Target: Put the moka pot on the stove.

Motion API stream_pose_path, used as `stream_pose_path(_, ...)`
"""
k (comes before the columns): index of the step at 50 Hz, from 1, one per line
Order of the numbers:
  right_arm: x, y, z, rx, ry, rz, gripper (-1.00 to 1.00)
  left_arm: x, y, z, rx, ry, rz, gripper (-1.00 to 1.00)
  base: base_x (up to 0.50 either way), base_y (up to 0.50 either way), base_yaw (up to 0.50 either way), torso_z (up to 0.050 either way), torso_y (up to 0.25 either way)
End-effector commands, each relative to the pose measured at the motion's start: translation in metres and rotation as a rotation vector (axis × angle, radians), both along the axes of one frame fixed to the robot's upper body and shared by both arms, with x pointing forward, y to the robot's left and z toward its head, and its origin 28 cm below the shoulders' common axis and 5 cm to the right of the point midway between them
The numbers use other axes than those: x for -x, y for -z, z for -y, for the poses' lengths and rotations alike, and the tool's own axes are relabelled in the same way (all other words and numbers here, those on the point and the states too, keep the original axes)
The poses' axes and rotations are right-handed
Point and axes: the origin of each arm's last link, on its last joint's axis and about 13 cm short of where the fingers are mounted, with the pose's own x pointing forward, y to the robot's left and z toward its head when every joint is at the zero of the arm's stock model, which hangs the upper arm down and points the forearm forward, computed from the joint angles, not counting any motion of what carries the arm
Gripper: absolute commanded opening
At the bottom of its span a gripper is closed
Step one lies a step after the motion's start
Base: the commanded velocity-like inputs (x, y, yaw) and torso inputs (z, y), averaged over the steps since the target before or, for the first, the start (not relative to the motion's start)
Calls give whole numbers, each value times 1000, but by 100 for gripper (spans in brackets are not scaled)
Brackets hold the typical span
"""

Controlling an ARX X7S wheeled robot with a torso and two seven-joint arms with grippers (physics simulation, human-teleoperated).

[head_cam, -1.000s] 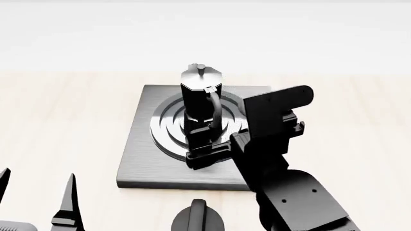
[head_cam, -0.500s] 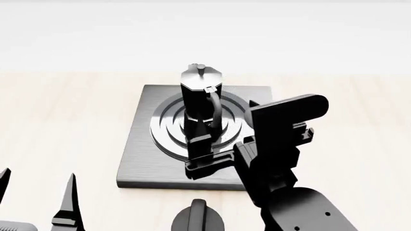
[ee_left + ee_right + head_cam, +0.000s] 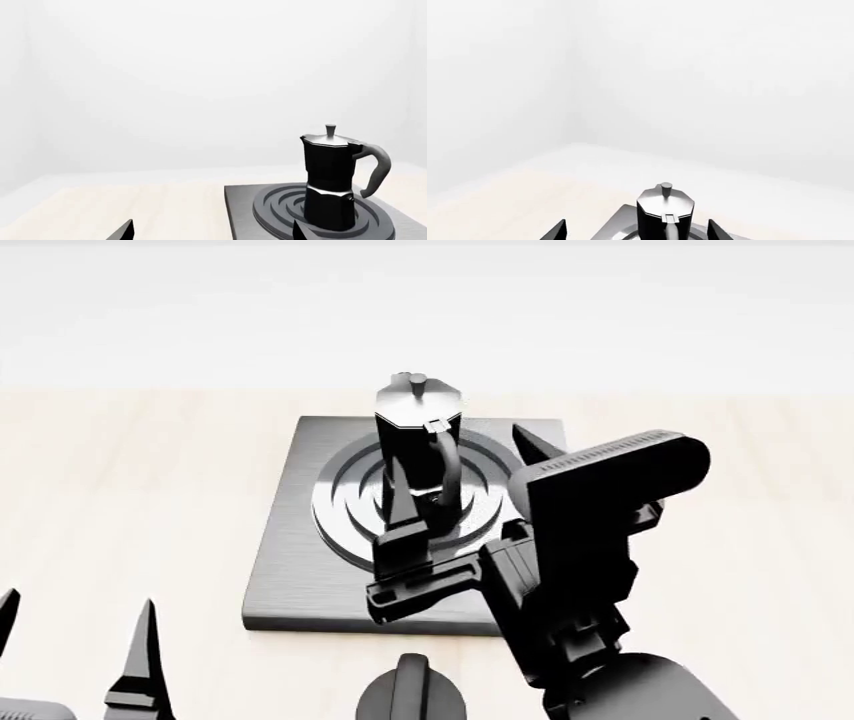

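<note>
Already the small faceted black moka pot with silver lid (image 3: 416, 455) stands upright on the grey brushed-metal stove's (image 3: 300, 570) ring burner, rigid and probably top-heavy, best taken by its curved handle, both claws spread empty.

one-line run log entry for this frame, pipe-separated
moka pot: upright on stove burner | right gripper: open, to the right of pot, not gripping | left gripper: open, idle, near table edge | placement: looks done
</note>
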Motion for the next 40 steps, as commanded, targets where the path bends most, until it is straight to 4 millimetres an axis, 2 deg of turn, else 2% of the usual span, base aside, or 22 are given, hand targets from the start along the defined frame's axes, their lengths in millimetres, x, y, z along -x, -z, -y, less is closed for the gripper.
stream_pose_path(1,13,-8,0,-14,-5,39,100,0,-1,-1,2,2,2,100,0,0,0,0,0)
stream_pose_path(11,22,-14,0,-24,-11,77,100,-1,-1,-1,3,2,1,100,0,0,0,0,0)
stream_pose_path(13,23,-7,0,-33,-12,74,100,-1,-1,-1,2,1,1,100,0,0,0,0,0)
stream_pose_path(19,27,-8,0,-39,-12,87,100,-1,-1,-1,2,1,0,100,0,0,0,0,0)
stream_pose_path(40,45,-23,-4,-48,-45,154,100,1,2,0,5,0,-3,100,0,0,0,0,0)
